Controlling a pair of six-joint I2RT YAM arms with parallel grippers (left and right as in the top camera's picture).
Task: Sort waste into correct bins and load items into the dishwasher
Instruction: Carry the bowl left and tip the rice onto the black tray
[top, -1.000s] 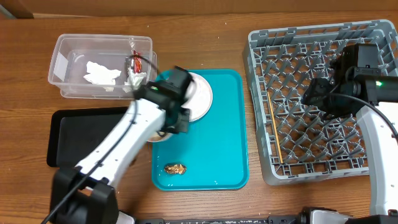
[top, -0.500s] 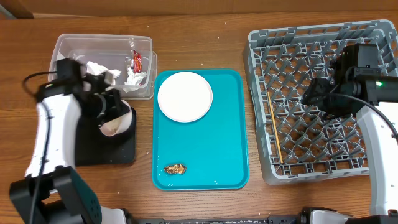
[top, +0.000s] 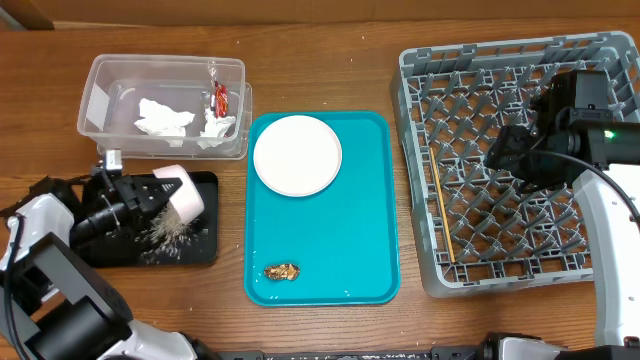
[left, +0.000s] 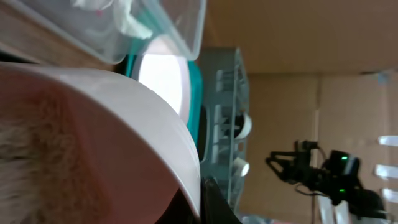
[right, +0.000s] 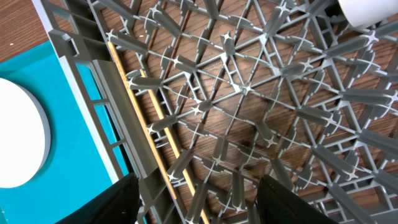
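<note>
We see that the left pincer (top: 163, 196) has carried the small bowl (top: 188, 198) off the teal tray (top: 350, 200) and now clamps it tipped. Rice grains (top: 165, 235) fall just below it onto the black tray (top: 198, 252), so we judge this bowl is soon ready for loading. The right pincer (top: 508, 152) hangs apart and empty above the dish rack (top: 500, 70).

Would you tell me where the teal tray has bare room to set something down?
The teal tray is bare on its right half, as is the patch between plate and brown lump. The black tray is crowded: bowl, rice, left pincer.
</note>
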